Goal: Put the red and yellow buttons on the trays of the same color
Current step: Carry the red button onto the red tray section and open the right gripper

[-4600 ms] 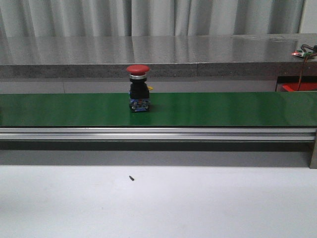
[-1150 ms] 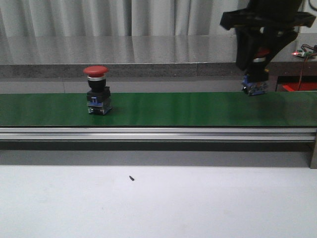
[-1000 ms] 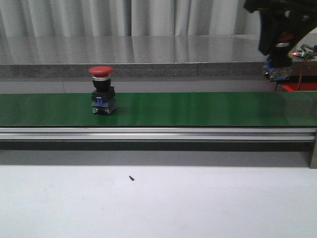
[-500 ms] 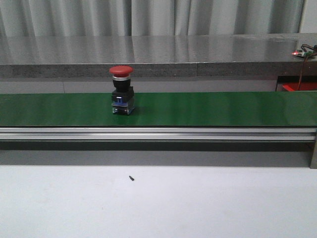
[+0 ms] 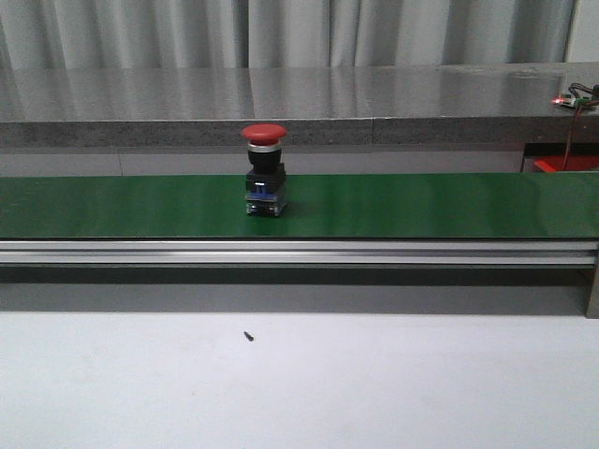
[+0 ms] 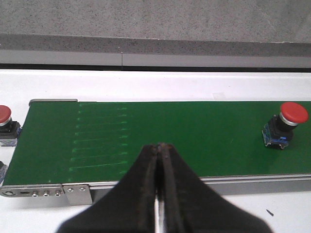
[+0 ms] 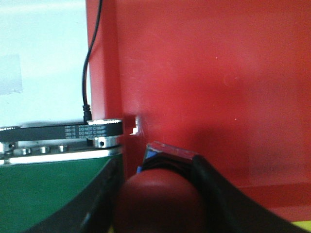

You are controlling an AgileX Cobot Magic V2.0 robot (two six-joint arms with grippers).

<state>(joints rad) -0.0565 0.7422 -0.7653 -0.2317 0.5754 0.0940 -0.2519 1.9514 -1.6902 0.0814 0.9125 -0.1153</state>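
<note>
A button [image 5: 265, 168] stands upright on the belt [image 5: 421, 206], near its middle. Another button [image 7: 163, 196] sits between the right gripper's [image 7: 160, 204] fingers, over the tray [image 7: 218, 87].

The place looked like an industrial test lab or automation workshop. A long green conveyor belt [image 5: 421, 206] ran across the scene on a silver aluminium rail frame [image 5: 299, 253], with bolts and a toothed black drive belt [image 7: 73, 131] visible at its end. A red mushroom-head push button on a black and blue switch block [image 5: 264, 182], factory control hardware, stood on the belt. The belt rested on a plain white worktop [image 5: 299, 383]; behind it ran a grey speckled stone ledge [image 5: 281, 98] and pale grey pleated curtains [image 5: 281, 33]. A small lit circuit board with loose wires [image 5: 580, 98] sat at the far right.
</note>
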